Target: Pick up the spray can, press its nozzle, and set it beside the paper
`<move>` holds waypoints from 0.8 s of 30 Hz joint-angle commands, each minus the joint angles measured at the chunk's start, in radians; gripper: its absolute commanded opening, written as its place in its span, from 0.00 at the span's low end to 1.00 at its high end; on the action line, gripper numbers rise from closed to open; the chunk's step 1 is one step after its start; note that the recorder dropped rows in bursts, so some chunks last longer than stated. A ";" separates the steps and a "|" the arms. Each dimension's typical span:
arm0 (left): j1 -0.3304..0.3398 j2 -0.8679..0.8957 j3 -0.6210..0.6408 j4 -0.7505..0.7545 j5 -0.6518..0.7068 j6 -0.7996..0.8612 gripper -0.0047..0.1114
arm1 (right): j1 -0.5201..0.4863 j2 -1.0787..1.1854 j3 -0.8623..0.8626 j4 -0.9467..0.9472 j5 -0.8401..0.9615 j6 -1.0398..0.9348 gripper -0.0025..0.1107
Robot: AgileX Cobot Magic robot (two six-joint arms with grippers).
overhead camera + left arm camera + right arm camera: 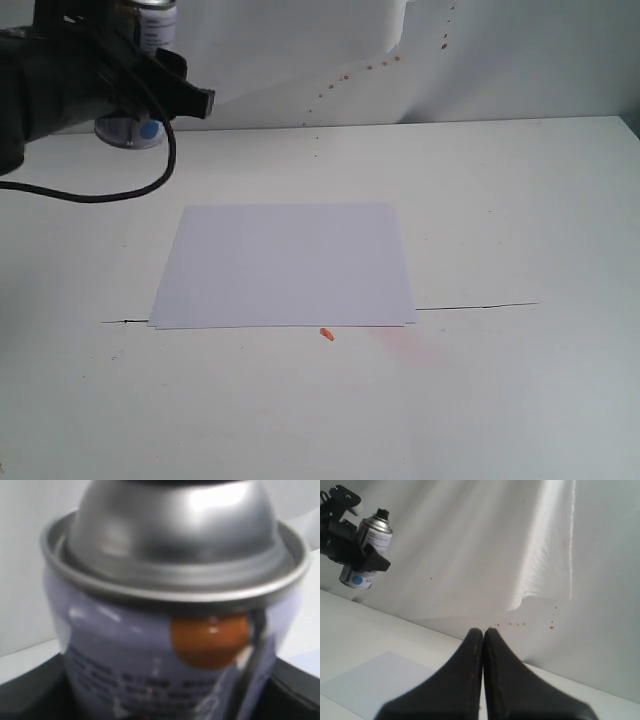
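My left gripper [150, 85] is shut on the spray can [130, 130] and holds it nearly upright above the table's far left corner. Seen from the right wrist, the can [370, 545] hangs clear of the table, black nozzle [382, 514] on top, blue dot [357, 580] near its base. The left wrist view is filled by the can's silver shoulder [175, 580], dark fingers [30, 695] at either side. The white paper [285, 265] lies flat mid-table, its corner [375, 680] in the right wrist view. My right gripper [483, 632] is shut on nothing, away from the can.
A small orange scrap [326, 333] lies at the paper's near edge, beside a faint pink stain [400, 345]. A black cable [100, 190] loops under the left arm. The white backdrop [345, 75] behind the table carries red specks. A thin seam [475, 306] crosses the tabletop.
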 commanded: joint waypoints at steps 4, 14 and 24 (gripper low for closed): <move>0.076 -0.142 0.006 0.036 0.065 -0.017 0.04 | 0.003 -0.003 0.007 -0.009 -0.009 0.009 0.02; 0.292 -0.237 0.040 0.026 0.285 -0.017 0.04 | 0.003 -0.003 0.007 -0.009 -0.012 0.011 0.02; 0.374 -0.237 0.054 0.038 0.371 -0.059 0.04 | 0.003 -0.003 0.007 -0.009 -0.012 0.011 0.02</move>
